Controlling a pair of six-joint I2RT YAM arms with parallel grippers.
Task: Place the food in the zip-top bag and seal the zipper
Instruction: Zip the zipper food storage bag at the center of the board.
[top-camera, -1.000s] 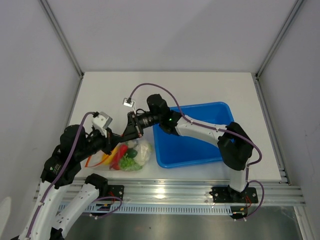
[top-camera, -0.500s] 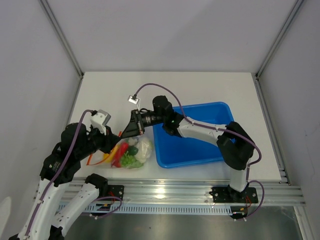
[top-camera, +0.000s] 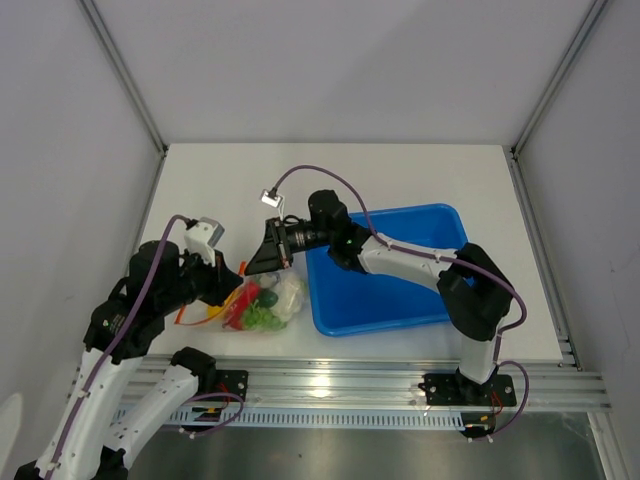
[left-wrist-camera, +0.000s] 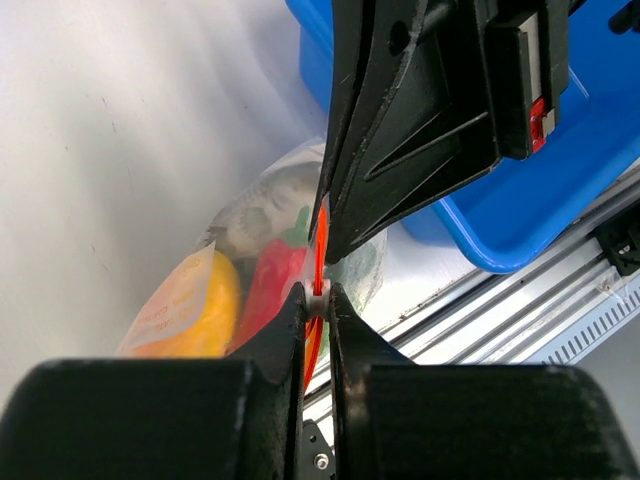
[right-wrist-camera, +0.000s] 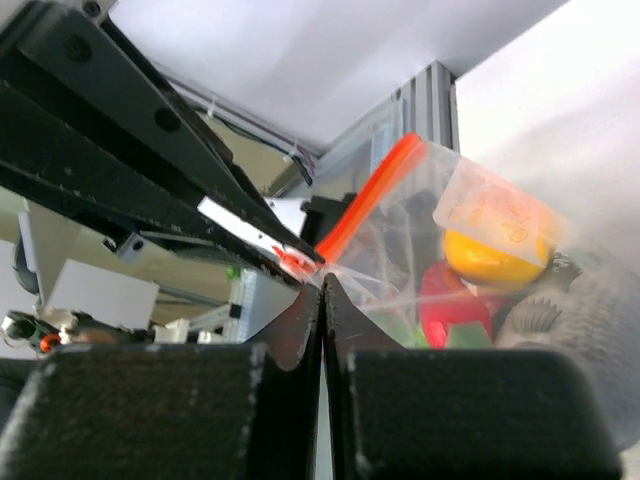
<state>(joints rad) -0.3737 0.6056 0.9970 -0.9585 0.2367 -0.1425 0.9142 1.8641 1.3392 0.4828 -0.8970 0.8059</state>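
The clear zip-top bag (top-camera: 264, 306) lies at the near left of the table with the food inside. In it I see a yellow squash (left-wrist-camera: 196, 310), a red piece (left-wrist-camera: 266, 284), green lettuce (top-camera: 258, 320) and white cauliflower (top-camera: 291, 294). My left gripper (left-wrist-camera: 317, 296) is shut on the orange-red zipper (left-wrist-camera: 320, 238), with a small white slider between its fingertips. My right gripper (right-wrist-camera: 322, 284) is shut on the bag's thin plastic at the end of the zipper (right-wrist-camera: 368, 197). The two grippers meet tip to tip over the bag's mouth (top-camera: 246, 268).
A blue tray (top-camera: 385, 214) stands just right of the bag, under the right arm's forearm (top-camera: 400, 258). The aluminium rail (top-camera: 350, 378) runs along the near table edge. White walls close in the left, back and right sides.
The bag has shifted slightly to the right and away from the near edge. The left arm followed it, and the right wrist turned a little. Both grips stay on the bag's mouth.
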